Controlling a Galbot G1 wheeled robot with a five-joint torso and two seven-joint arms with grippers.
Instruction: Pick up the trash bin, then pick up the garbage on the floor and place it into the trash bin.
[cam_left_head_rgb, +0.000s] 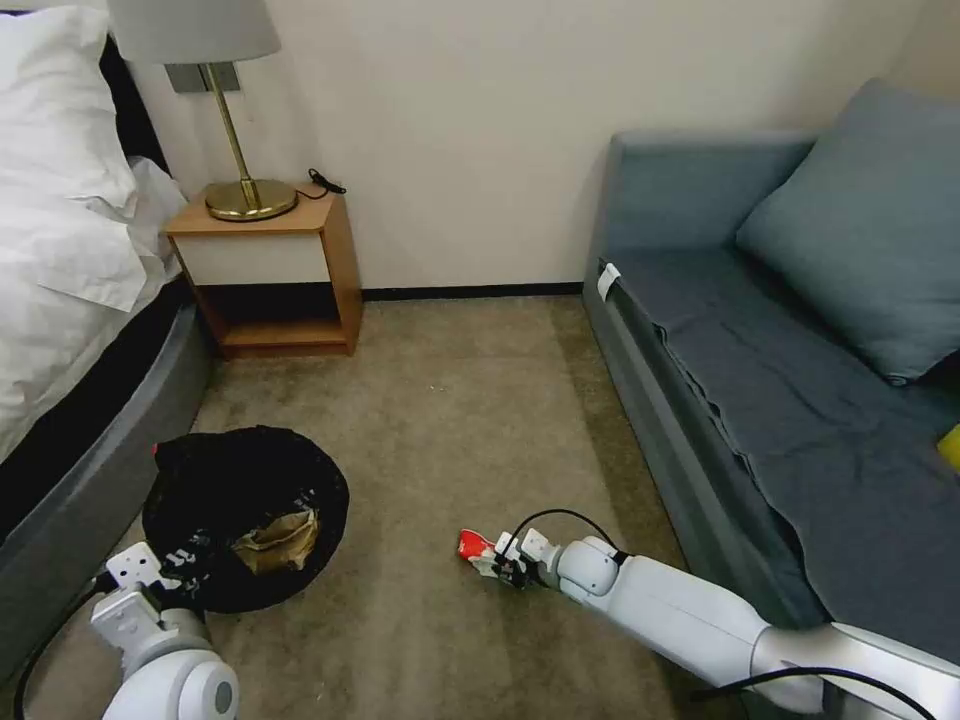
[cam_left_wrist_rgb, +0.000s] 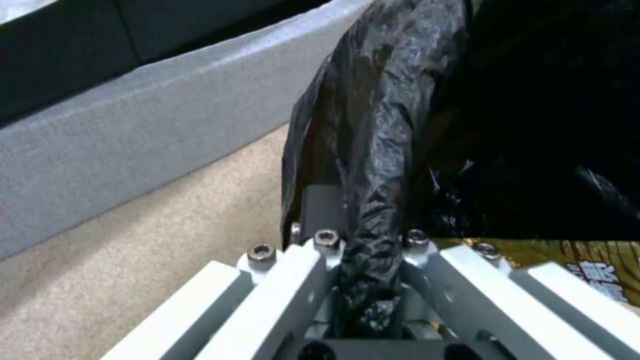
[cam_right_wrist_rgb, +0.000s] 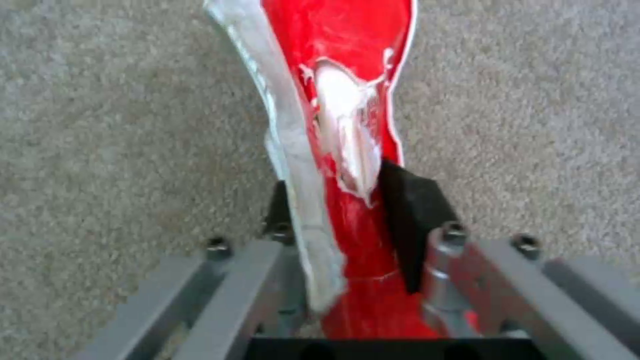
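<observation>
1. The bin (cam_left_head_rgb: 245, 515) sits at near left on the carpet (cam_left_head_rgb: 440, 420), just beside the grey bed base (cam_left_head_rgb: 90, 470). Its black bag (cam_left_wrist_rgb: 373, 150) covers the rim all round.
2. Inside the bin lies a crumpled brown paper bag (cam_left_head_rgb: 282, 540). In the left wrist view a gold-printed wrapper (cam_left_wrist_rgb: 587, 265) shows within the bag, behind the gripper's links.
3. The left gripper (cam_left_head_rgb: 160, 570) is at the bin's near-left rim. The left wrist view shows its fingers closed onto the bag-covered rim, one dark pad (cam_left_wrist_rgb: 323, 207) on the outer side and the plastic bunched between the jaws.
4. Whether the bin rests on the carpet or is raised off it cannot be told.
5. The red-and-white packet (cam_left_head_rgb: 475, 545) is near centre, to the right of the bin and apart from it.
6. The right gripper (cam_left_head_rgb: 505, 565) is low over the carpet at the packet's right end. In the right wrist view the packet (cam_right_wrist_rgb: 347, 125) runs lengthwise between the jaws, with a dark pad (cam_right_wrist_rgb: 407, 210) pressed to its side: the fingers are closing on it.
7. Whether the packet touches the carpet cannot be told.
8. The right arm (cam_left_head_rgb: 690, 610) reaches in from near right, alongside the front of the blue-grey sofa (cam_left_head_rgb: 780, 400).
9. At far left a wooden nightstand (cam_left_head_rgb: 275, 275) carries a brass lamp (cam_left_head_rgb: 235, 130); white bedding (cam_left_head_rgb: 60, 200) overhangs the bed.
</observation>
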